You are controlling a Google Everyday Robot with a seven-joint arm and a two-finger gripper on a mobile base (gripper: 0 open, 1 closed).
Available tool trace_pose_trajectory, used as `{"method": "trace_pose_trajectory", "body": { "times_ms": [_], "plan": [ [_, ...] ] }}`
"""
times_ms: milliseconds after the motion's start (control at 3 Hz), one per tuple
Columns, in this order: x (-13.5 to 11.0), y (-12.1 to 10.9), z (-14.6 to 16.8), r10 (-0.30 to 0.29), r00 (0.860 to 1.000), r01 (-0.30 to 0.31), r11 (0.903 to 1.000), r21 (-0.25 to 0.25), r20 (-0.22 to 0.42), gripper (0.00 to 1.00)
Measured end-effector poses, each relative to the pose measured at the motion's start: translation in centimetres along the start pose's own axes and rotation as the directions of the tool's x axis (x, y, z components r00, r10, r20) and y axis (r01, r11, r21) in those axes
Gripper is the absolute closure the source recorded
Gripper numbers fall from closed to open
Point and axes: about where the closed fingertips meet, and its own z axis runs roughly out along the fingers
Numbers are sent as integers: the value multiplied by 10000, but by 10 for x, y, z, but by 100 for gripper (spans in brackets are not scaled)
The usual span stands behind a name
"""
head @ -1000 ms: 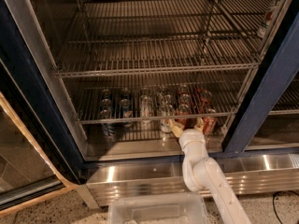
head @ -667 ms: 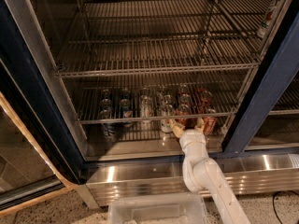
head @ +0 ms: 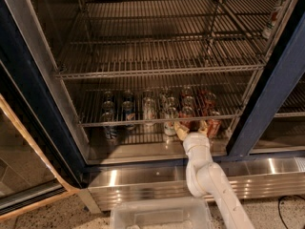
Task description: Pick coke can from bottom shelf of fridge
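Sitting nearest, at the lower edge of the view, is a clear rectangular plastic bin (head: 159,216). Beside it a white jointed robot arm (head: 209,180) rises from the lower right, crosses the shiny steel sill (head: 133,181) and reaches into the large open fridge (head: 279,89) with its dark blue frame. The gripper (head: 191,128) sits low in the fridge, just above the bottom shelf (head: 138,150), a flat stainless-steel floor panel. Its jaws stand apart, with one tan finger on each side of a small red coke can (head: 190,123). Whether they press on the can, I cannot tell.

Another red can (head: 213,126) stands just to the right of the gripper, and a white-and-green can (head: 169,121) just to its left. Further left are a blue can (head: 109,129) and more cans in rows behind, partly seen through the lowest grey wire rack (head: 95,106). Above and behind that, a second wire rack (head: 157,56) spans the steel interior. At far left a glass door (head: 24,171) with a pale edge stands open.
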Motion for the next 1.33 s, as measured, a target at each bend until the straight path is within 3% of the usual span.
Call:
{"method": "trace_pose_trajectory", "body": {
  "times_ms": [667,1000,1333],
  "plan": [
    [7,1,1,-62,9999,62,10000,32,-151,32],
    [26,0,10,-274,9986,279,9995,121,-443,32],
    [28,0,55,-40,9999,41,10000,89,-92,33]
  ]
}}
